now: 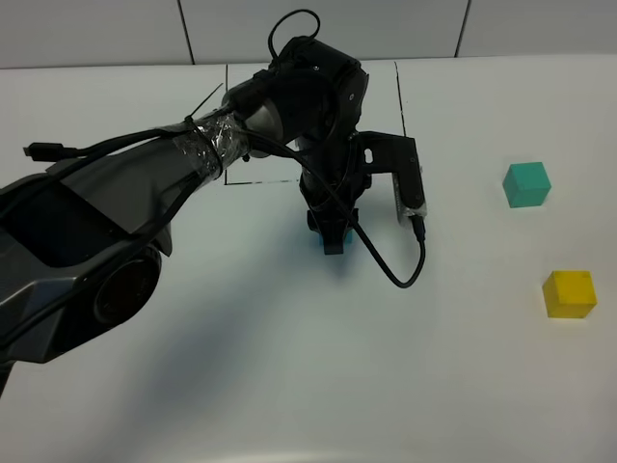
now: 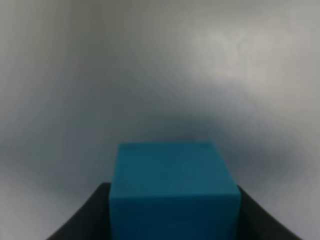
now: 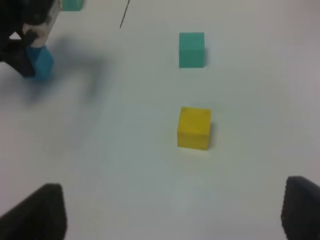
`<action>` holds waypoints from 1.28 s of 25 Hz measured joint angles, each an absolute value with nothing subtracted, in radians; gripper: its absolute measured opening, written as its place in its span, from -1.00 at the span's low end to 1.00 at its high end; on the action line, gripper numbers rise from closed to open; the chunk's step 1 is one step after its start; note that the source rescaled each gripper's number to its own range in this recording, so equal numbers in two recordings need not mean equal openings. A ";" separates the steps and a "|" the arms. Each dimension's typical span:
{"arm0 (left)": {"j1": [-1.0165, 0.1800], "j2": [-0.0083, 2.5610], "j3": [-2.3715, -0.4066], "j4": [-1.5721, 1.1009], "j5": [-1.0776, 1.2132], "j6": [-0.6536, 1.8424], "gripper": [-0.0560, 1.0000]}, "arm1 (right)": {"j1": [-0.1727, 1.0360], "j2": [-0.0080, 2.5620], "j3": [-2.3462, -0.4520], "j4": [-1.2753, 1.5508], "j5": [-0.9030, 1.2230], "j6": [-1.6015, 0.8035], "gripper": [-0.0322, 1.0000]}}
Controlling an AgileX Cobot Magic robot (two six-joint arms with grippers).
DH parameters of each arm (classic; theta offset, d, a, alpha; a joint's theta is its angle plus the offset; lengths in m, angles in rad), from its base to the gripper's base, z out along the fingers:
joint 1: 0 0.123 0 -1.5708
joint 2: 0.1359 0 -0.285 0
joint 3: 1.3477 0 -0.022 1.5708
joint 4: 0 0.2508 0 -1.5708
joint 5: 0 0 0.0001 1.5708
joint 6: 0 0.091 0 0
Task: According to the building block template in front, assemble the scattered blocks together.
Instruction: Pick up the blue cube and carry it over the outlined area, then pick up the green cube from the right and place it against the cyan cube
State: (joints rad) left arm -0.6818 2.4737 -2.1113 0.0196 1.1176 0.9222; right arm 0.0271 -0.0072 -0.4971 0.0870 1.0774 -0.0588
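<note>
My left gripper (image 1: 333,241) reaches to the table's middle and is shut on the sky-blue cube (image 1: 318,238), just in front of the template's black frame (image 1: 398,96). In the left wrist view the blue cube (image 2: 172,190) sits between the dark fingers (image 2: 85,220). The arm hides the template's cluster in the exterior view. The teal-green cube (image 1: 526,183) and the yellow cube (image 1: 569,294) lie apart on the right. My right gripper (image 3: 170,215) is open and empty, short of the yellow cube (image 3: 194,128); the teal cube (image 3: 191,49) and the held blue cube (image 3: 42,62) lie beyond.
The white table (image 1: 289,386) carries the left arm's dark body (image 1: 87,241) over its left part, and a black cable (image 1: 400,275) loops beside the left gripper. A wall (image 1: 96,29) bounds the back. A teal bit (image 3: 72,4) shows at the right wrist view's edge.
</note>
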 joint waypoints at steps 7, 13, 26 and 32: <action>-0.682 2.499 -2.118 0.020 1.111 0.940 -0.89 | 0.027 -0.007 -0.497 0.087 1.077 -0.059 0.51; -0.682 2.499 -2.118 0.018 1.107 0.945 -0.89 | 0.027 -0.007 -0.497 0.087 1.077 -0.059 0.51; -0.682 2.502 -2.118 0.013 1.102 0.951 -0.76 | 0.027 -0.007 -0.497 0.087 1.077 -0.059 0.51; -0.682 2.505 -2.118 0.000 1.097 0.951 0.01 | 0.027 -0.007 -0.497 0.087 1.077 -0.058 0.51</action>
State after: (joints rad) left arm -0.6818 2.5047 -2.1179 0.0000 1.0971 0.9515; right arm 0.0271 -0.0072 -0.4971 0.0870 1.0774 -0.0577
